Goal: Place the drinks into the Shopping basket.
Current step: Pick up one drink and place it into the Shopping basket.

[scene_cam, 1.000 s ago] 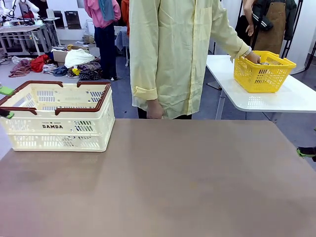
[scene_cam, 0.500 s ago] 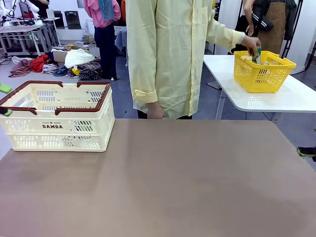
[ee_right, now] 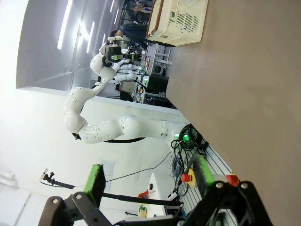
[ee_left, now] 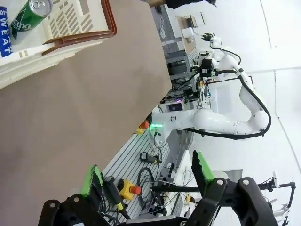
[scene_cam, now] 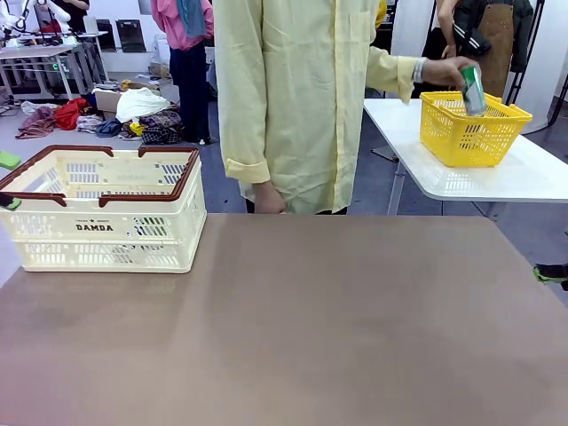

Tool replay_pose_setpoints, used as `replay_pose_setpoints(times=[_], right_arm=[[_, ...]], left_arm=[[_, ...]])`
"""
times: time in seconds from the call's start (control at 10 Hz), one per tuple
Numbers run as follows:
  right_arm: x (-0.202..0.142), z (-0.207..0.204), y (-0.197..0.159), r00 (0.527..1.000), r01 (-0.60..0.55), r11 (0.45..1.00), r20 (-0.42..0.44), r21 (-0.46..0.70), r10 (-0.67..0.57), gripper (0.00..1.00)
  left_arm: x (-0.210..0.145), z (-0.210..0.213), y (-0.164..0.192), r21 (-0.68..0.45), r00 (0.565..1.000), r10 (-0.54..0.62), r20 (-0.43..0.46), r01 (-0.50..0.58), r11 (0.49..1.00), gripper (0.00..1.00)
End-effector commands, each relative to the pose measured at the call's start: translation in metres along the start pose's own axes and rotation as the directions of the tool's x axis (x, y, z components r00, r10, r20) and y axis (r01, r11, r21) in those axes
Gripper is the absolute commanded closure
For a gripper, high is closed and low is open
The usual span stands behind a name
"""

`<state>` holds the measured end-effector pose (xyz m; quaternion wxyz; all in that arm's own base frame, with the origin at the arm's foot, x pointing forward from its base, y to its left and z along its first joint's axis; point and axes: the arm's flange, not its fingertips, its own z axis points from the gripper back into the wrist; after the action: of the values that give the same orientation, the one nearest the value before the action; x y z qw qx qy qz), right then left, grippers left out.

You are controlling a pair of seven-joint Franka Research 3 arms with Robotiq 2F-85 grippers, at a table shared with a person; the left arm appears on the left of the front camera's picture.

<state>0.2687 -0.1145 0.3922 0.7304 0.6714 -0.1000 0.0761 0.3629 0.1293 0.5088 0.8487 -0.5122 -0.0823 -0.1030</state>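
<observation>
The cream-white Shopping basket [scene_cam: 102, 209], marked "DAMDA", stands at the table's far left. In the left wrist view a green can [ee_left: 28, 15] and a blue can lettered "SWEAT" [ee_left: 4, 41] lie inside the basket [ee_left: 70, 40]. At the side table the person's hand holds a green and white can [scene_cam: 472, 89] above a yellow basket. My left gripper [ee_left: 146, 176] is open with nothing in it, and its tips [scene_cam: 5, 182] peek in at the basket's left end. My right gripper [ee_right: 149, 176] is open with nothing between its fingers, held well above the table's right edge [scene_cam: 550, 273].
A bright yellow basket [scene_cam: 470, 133] sits on a white side table [scene_cam: 497, 182] at the back right. The person in a pale yellow shirt [scene_cam: 302, 98] stands at the far edge of the brown table [scene_cam: 293, 328]. The right wrist view shows the basket [ee_right: 181, 19] far off.
The person's hand has lifted a green and white can up out of the yellow basket. My left gripper's tips have not moved. The right gripper has not moved.
</observation>
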Motion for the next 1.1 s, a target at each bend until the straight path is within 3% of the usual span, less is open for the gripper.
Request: replay_pose_setpoints(times=[0.0, 1.0], right_arm=[[-0.0002, 0.0008, 0.0039, 1.000, 0.011, 1.000, -0.005, 0.005, -0.011, 0.00], [-0.0002, 0.0008, 0.0039, 1.000, 0.011, 1.000, -0.005, 0.005, -0.011, 0.00]], left_arm=[[-0.0043, -0.0021, -0.0003, 0.001, 1.000, 0.002, -0.006, -0.002, 1.000, 0.00], [-0.0043, -0.0021, -0.0003, 0.001, 1.000, 0.002, -0.006, -0.002, 1.000, 0.00]])
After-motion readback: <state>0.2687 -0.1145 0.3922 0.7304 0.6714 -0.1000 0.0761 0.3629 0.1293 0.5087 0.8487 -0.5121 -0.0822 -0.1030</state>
